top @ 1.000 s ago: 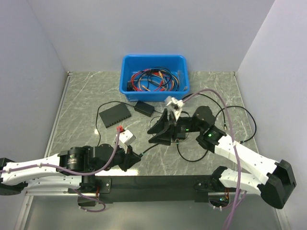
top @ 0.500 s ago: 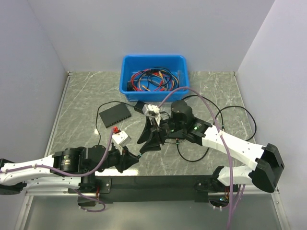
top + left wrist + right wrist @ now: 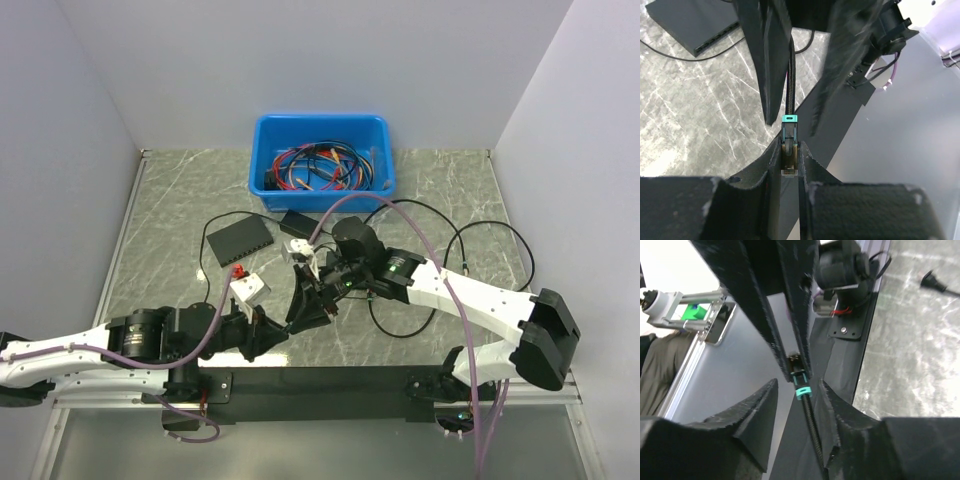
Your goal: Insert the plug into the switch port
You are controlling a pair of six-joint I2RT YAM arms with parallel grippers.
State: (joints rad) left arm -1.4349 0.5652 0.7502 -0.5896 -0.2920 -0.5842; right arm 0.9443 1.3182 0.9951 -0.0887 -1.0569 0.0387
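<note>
The plug (image 3: 789, 152), with a brass tip, a teal collar and a braided black cable, sits pinched between the pads of my left gripper (image 3: 790, 148), which is shut on it. It also shows in the right wrist view, plug (image 3: 800, 382), in the left gripper (image 3: 796, 371). My right gripper (image 3: 797, 386) is open; its fingers straddle the cable just behind the collar, not gripping it. From above, the left gripper (image 3: 276, 331) and right gripper (image 3: 308, 306) meet near the table's front, tip to tip. The switch (image 3: 240, 240) is a flat black box lying further back on the left; its port side (image 3: 715, 37) faces the grippers.
A blue bin (image 3: 322, 125) of red, blue and black cables stands at the back. A small black adapter (image 3: 300, 224) lies in front of it. Black cable (image 3: 400, 332) loops across the marbled table to the right of the grippers.
The right arm has swung left and down toward the left gripper until its fingers straddle the plug's cable, and its jaws have narrowed a little. The left gripper has kept its hold.
</note>
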